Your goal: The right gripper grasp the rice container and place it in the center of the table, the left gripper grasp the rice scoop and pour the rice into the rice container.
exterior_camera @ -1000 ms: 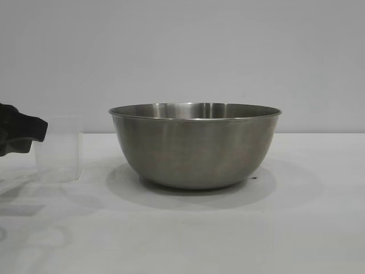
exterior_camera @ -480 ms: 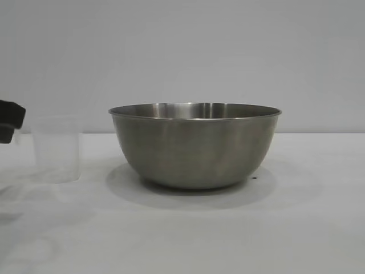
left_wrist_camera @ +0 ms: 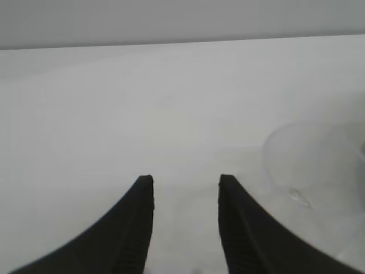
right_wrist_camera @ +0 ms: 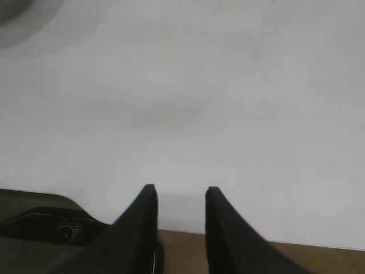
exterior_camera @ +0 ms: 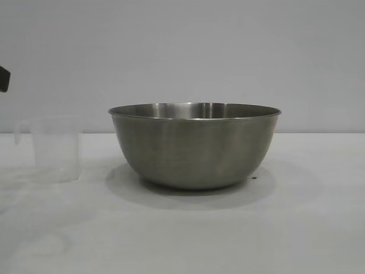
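Left pincer (left_wrist_camera: pixel 186 182) risen off rice scoop (exterior_camera: pixel 55 149), parted, empty; white table (exterior_camera: pixel 308 228), seemingly bare wall.

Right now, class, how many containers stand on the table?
2: the rice container at the middle of the table, and the rice scoop to its left.

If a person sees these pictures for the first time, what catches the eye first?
The large rice container dominates, standing on the middle of the white table. To its left in the exterior view stands the clear rice scoop, upright and apart from it. The left gripper shows open, empty fingers beside the scoop.
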